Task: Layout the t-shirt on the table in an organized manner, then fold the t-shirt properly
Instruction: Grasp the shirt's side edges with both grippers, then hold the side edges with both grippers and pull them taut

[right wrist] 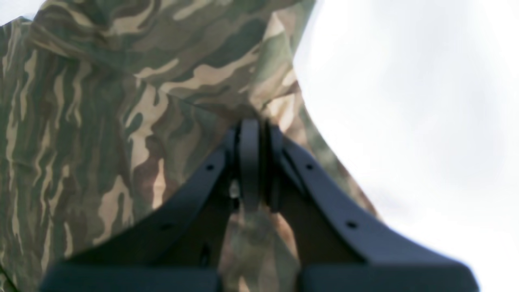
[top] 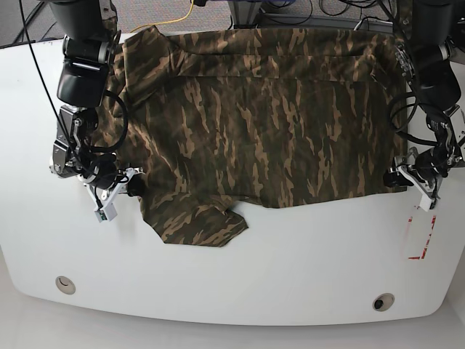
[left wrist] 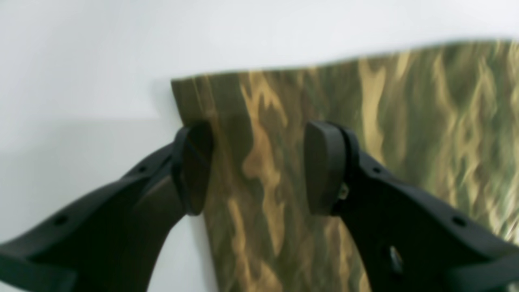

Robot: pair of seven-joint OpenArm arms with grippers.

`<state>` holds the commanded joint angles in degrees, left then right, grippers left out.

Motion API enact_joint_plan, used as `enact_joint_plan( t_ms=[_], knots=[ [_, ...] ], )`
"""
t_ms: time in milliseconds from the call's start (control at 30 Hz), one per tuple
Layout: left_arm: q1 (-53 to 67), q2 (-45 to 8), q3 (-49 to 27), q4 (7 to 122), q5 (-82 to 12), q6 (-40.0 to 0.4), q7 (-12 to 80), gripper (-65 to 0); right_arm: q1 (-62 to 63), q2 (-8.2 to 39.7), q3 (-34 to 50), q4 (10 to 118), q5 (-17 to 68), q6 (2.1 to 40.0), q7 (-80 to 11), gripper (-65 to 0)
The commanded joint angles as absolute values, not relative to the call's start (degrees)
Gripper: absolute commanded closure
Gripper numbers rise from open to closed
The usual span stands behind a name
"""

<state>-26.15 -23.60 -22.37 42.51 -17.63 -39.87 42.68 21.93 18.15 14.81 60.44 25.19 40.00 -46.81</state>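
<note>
The camouflage t-shirt (top: 261,123) lies spread across the white table (top: 290,276), with one sleeve folded over at the front left (top: 200,222). My left gripper (left wrist: 259,168) is open, and its fingers (left wrist: 324,168) straddle a corner of the shirt (left wrist: 365,121). In the base view it sits at the shirt's right front corner (top: 396,177). My right gripper (right wrist: 251,162) is shut on a bunch of the shirt's cloth (right wrist: 121,101). In the base view it is at the shirt's left edge (top: 133,190).
A red-marked rectangle (top: 420,236) lies just in front of my left gripper. Two round grommet holes (top: 65,284) (top: 383,301) sit near the table's front edge. Cables and a yellow cord (top: 190,10) run behind the table's back edge.
</note>
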Motion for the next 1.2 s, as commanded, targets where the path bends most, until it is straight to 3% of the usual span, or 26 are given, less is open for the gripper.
enact_joint_plan(
  t_ms=[300, 733, 1200],
  knots=[
    [-26.15, -23.60, -17.89, 41.80, -17.63, -34.42, 40.84, -33.6, 21.58, 18.24, 14.81, 61.85, 25.19, 40.00, -47.08, 0.0],
    [-22.55, -25.98, -18.33, 56.92, -17.89, -34.51, 46.37, -33.3, 21.58, 18.33, 14.81, 61.85, 25.19, 40.00, -48.13, 0.0],
    [-22.81, -25.89, -18.07, 50.07, -17.71, -34.33, 43.74, -33.5, 21.93, 18.77, 14.81, 61.93, 25.27, 40.00, -48.13, 0.0]
  ],
)
